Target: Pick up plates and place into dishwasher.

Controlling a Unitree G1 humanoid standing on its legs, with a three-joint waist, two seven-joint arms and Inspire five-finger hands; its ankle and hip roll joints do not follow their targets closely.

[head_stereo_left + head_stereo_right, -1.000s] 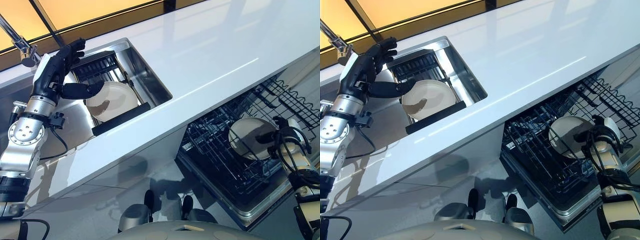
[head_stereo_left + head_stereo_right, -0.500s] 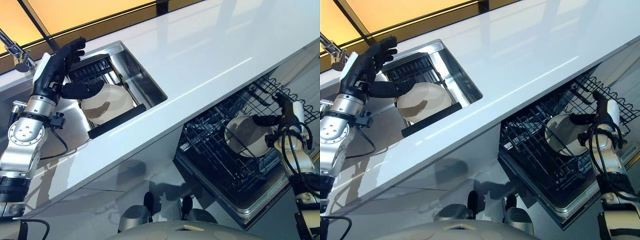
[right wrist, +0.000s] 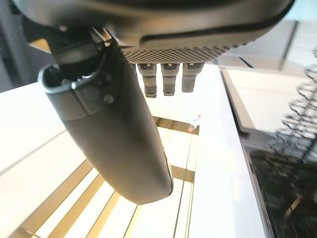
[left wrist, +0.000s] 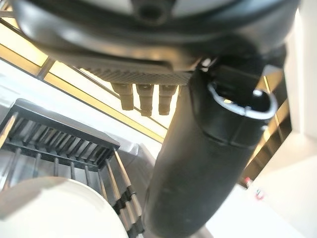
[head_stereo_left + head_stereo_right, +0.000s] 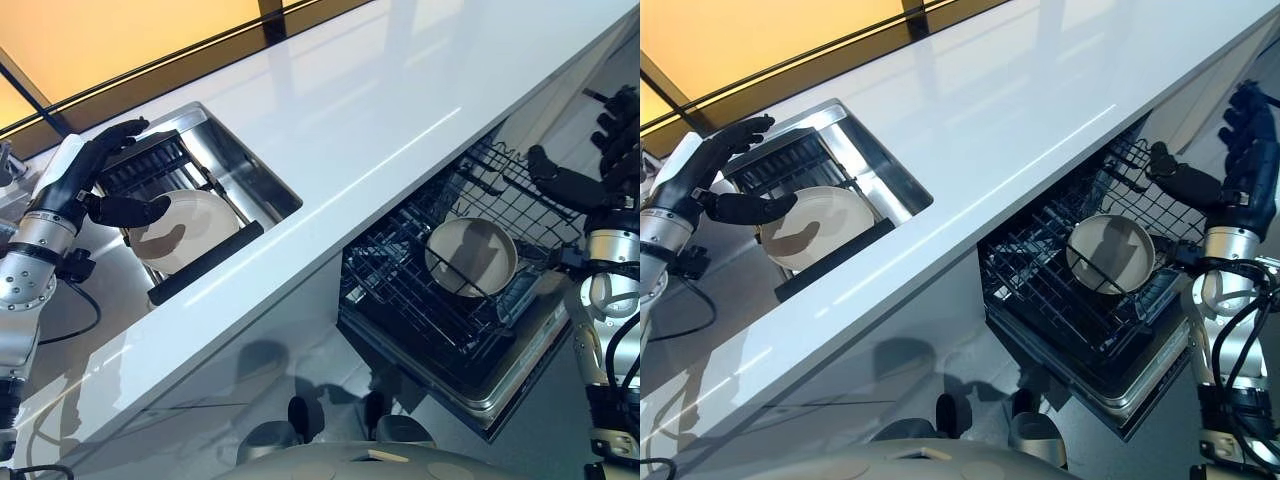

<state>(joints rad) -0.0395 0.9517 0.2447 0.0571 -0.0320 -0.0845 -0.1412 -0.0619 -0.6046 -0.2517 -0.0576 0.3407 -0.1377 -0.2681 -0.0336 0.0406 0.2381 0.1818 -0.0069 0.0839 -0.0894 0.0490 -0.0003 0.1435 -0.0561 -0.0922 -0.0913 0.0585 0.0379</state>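
Observation:
A cream plate leans in the black rack inside the steel sink at the left. My left hand hovers open at the plate's far-left edge, thumb stretched toward its rim, fingers straight above the rack. A second cream plate stands upright in the dishwasher's lower wire rack under the counter. My right hand is open and lifted clear above and to the right of that plate, holding nothing.
A long white counter runs diagonally between the sink and the open dishwasher. The pulled-out wire rack juts out below my right hand. A dark window frame lines the counter's far edge.
My right hand let go of the plate in the dishwasher rack and rose up to the right, fingers opened. The left hand stays by the sink plate. The camera has shifted.

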